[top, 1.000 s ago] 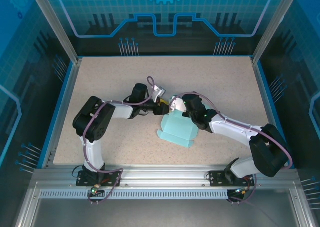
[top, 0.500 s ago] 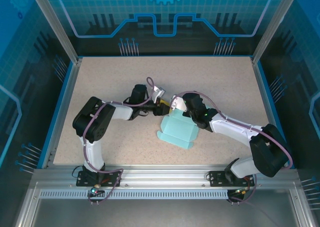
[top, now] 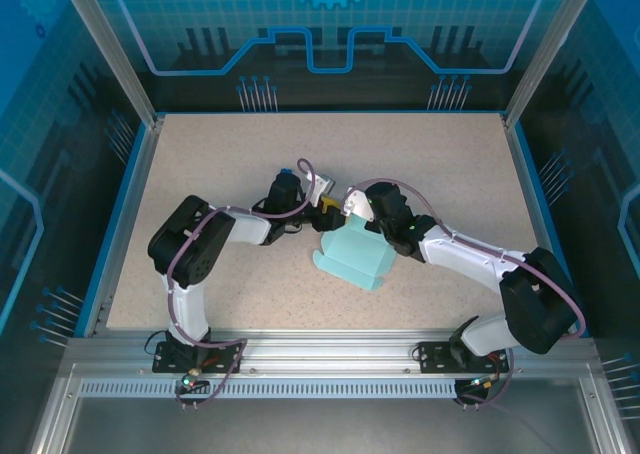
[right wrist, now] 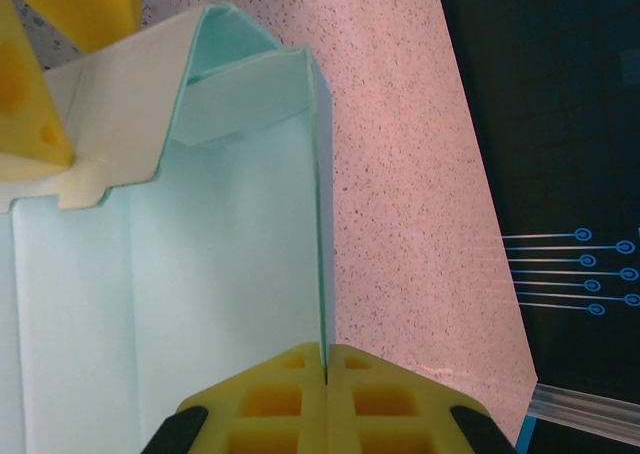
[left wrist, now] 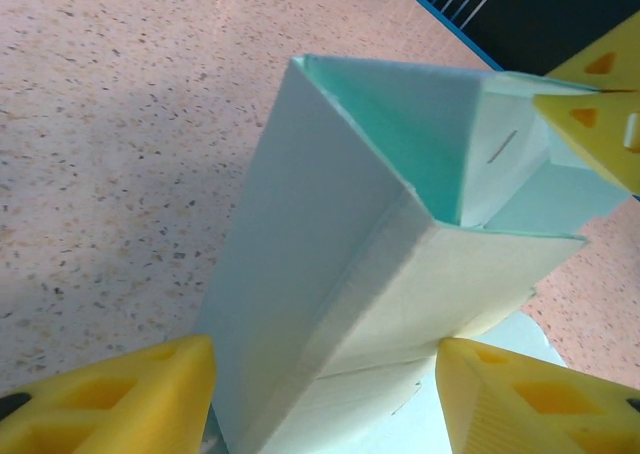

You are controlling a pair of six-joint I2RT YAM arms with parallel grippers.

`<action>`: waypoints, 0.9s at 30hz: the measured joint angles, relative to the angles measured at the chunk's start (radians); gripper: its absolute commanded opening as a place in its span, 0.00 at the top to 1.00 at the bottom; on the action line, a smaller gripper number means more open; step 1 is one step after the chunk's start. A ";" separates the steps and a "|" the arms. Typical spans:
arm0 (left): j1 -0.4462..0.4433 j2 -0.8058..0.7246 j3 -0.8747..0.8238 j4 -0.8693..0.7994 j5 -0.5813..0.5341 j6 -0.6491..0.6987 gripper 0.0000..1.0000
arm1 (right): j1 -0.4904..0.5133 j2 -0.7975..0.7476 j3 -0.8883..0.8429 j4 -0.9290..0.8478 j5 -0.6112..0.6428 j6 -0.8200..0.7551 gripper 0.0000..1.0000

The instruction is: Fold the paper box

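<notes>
1. The paper box (top: 352,259) lies near the middle of the table (top: 220,154), its long axis running from the table's far edge toward its near edge, slightly slanted
2. One box, two grippers
3. The left gripper (left wrist: 325,364) has its fingers spread either side of the box's folded-up part; contact is hard to judge
4. The right gripper (right wrist: 325,366) is closed, pinching a thin upright box wall
5. From above, both grippers hide the box's far end

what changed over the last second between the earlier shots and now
The left gripper and its wrist edged right, fingers straddling the paper box. The right gripper stayed pinched on the box's wall, and the box barely shifted.
</notes>
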State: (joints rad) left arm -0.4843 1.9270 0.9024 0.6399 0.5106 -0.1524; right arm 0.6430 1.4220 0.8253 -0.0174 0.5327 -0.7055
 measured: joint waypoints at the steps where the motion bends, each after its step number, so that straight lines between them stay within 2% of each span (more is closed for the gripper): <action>1: -0.002 0.000 0.000 -0.002 -0.015 0.000 0.35 | -0.001 0.000 0.000 0.000 -0.002 0.000 1.00; 8: -0.005 0.000 0.008 -0.034 -0.077 0.024 0.29 | -0.005 -0.001 0.000 -0.002 -0.029 -0.001 1.00; 13: -0.005 0.000 0.017 -0.045 -0.075 0.027 0.33 | -0.011 -0.001 0.002 -0.005 -0.041 -0.002 1.00; 19: -0.005 0.000 0.019 -0.032 -0.005 0.006 0.45 | -0.016 -0.001 0.002 -0.006 -0.045 0.000 1.00; 22: -0.005 0.000 0.020 -0.030 0.028 -0.008 0.46 | -0.016 -0.001 0.002 -0.014 -0.045 0.007 1.00; 27: -0.003 0.000 0.017 -0.023 0.060 -0.025 0.41 | -0.016 -0.001 0.015 -0.033 -0.043 0.021 1.00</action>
State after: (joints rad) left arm -0.4873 1.9266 0.9192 0.6167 0.5701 -0.1772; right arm 0.6270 1.4212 0.8402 -0.0505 0.4896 -0.6846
